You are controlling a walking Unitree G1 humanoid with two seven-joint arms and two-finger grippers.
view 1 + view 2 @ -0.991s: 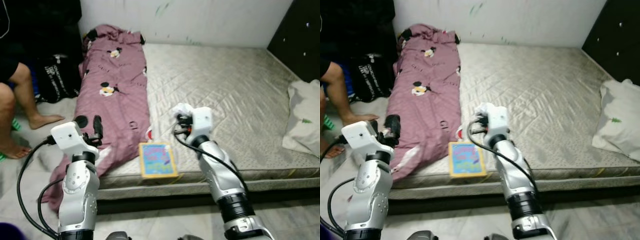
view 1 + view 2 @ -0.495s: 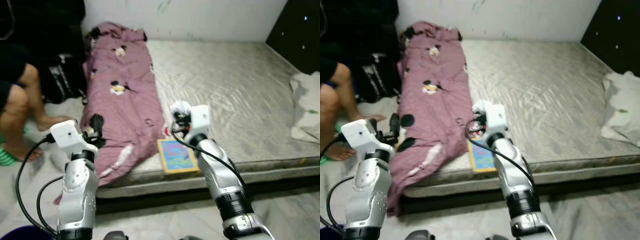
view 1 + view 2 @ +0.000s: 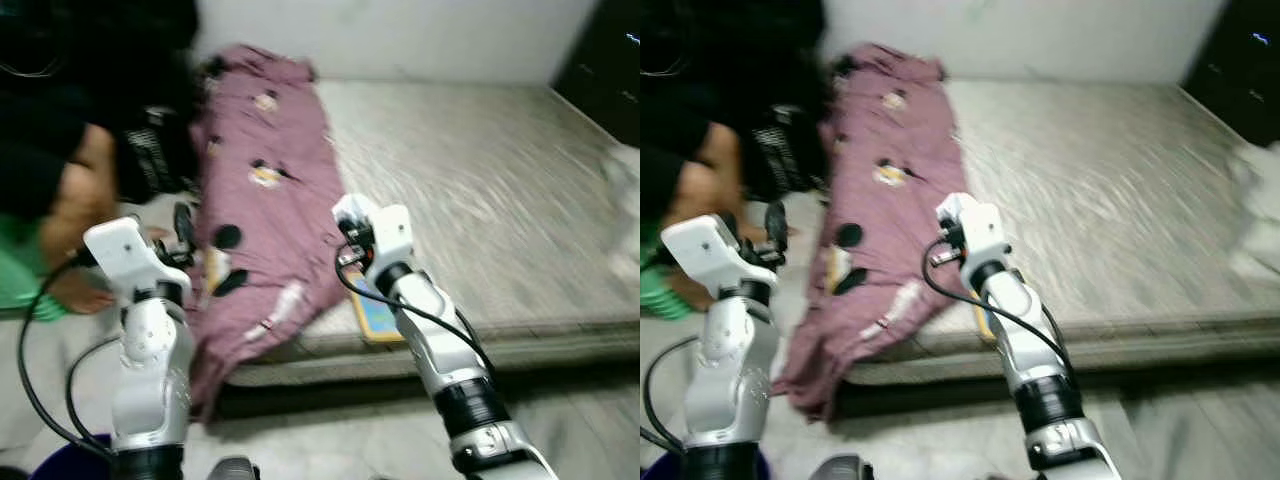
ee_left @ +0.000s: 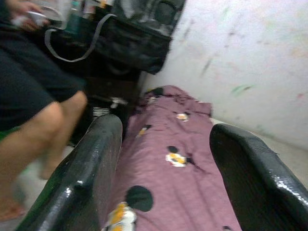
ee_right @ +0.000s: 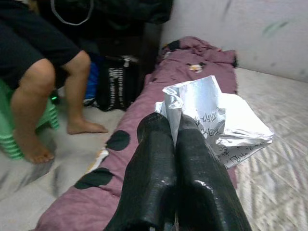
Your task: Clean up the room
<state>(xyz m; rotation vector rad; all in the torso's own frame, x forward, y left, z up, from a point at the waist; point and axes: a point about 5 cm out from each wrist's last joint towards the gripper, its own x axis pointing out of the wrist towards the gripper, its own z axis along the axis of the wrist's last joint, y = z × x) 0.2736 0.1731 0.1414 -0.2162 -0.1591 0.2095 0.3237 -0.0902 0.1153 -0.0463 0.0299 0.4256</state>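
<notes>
so, far left, a person [image 3: 60, 190] in dark clothes is sitting with bare legs bent, feet on the floor beside something green [image 3: 665, 290], blurred. just next to them a black bag [image 5: 115, 86] with white print is standing on the floor against the bed side.

left gripper [image 4: 166, 159] is hovering raised at the robot's left, above the floor near the hanging edge of the pink blanket [image 3: 270, 200]; its 2 black fingers [image 4: 91, 163] are standing wide apart with nothing between them, and the wrist view is looking along them at the blanket and the white wall [image 4: 250, 57]. a dark blue round thing [image 3: 70, 462] is showing at the bottom edge by the left arm, too cut off to tell what it is.

the pink blanket with cartoon prints is lying lengthwise along the left side of the grey mattress [image 3: 480, 180], its near end spilling over the mattress edge toward the floor.

right gripper [image 5: 175, 130] is being held up over the near edge of the mattress, just beside the blanket; its 2 fingers are pressed together, pinching a crumpled white and silver wrapper [image 5: 211, 120] that is sticking up past the fingertips. below the right arm a yellow-edged book [image 3: 378, 315] is lying flat on the mattress near the front edge, partly hidden by the arm.

far right, a white pillow [image 3: 1260, 200] is lying at the mattress edge, blurred.
</notes>
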